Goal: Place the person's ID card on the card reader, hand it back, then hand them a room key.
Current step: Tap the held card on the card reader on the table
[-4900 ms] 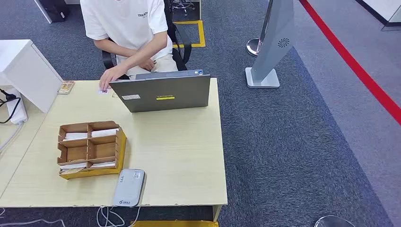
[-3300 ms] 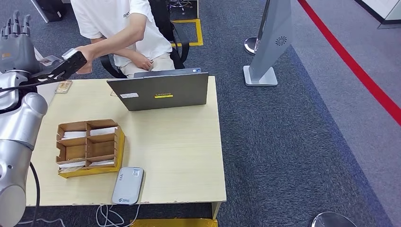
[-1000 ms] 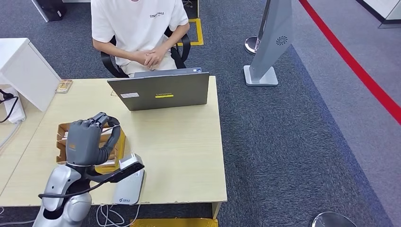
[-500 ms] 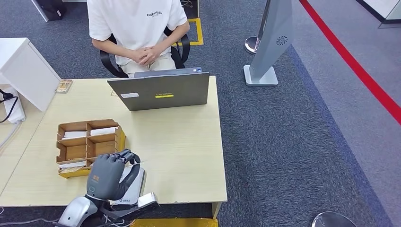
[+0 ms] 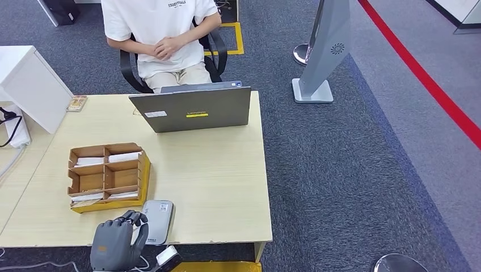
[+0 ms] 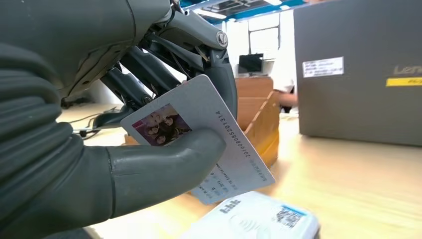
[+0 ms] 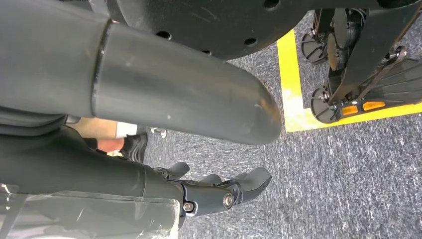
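Left hand (image 5: 116, 249): lower left of the head view, at the near edge of the table; fingers curled, gripping the ID card (image 6: 199, 137) between thumb and fingers. In the left wrist view the card is tilted, its lower corner just above the card reader (image 5: 154, 222).
ID card: a white card with a photo and a printed number; held, not yet lying on the reader. The wrist view does not settle whether the corner touches it.
Card reader: a grey flat unit at the near edge of the table (image 5: 215, 187), just beside the hand, a QR sticker on its upper face.
Step in hand: judged to be laying the card on the reader. To do it well, level the card over the reader's marked face, lower it flat, and part the thumb only once it rests, so it does not slide off the near edge.
Right hand (image 7: 219, 191): hanging over grey carpet in the right wrist view; fingers apart and empty.
Card box (image 5: 108, 177): a cardboard divider tray, centre left of the head view, just beyond the reader, white cards in its compartments, probably the room keys.
Laptop (image 5: 193, 109): upper centre, its lid back toward the robot.
Person (image 5: 161, 34): seated beyond the table, top of the frame, hands clasped.
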### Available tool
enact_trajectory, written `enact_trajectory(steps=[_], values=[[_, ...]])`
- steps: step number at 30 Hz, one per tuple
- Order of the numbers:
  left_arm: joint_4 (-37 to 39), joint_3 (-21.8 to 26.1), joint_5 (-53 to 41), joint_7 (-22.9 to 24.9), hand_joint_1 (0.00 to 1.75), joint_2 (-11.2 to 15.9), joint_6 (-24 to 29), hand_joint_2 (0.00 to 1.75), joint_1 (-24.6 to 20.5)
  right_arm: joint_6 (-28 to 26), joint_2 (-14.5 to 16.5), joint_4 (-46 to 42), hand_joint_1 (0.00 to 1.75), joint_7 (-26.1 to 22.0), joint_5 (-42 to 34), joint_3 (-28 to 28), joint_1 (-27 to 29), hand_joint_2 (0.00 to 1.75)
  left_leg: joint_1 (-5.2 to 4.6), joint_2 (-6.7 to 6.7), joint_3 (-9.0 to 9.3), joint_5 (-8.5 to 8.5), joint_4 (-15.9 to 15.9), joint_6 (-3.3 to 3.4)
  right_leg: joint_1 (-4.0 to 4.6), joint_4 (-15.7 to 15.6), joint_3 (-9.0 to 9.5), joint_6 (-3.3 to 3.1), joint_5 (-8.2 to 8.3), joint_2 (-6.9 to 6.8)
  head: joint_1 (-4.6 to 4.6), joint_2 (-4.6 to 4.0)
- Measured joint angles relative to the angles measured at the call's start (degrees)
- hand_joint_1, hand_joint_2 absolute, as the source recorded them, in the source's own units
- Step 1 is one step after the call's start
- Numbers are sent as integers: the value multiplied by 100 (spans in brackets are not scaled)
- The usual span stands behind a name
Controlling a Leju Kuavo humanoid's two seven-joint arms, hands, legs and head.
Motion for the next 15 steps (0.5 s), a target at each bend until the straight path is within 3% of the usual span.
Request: enact_trajectory(steps=[15], values=[[527,288,35,13,175,-180,-73,175,4,13,0,-13,0,6,103,0,1,0,0,-4,0,0,0,0,0,0,2,1,1,-3,-1,0]])
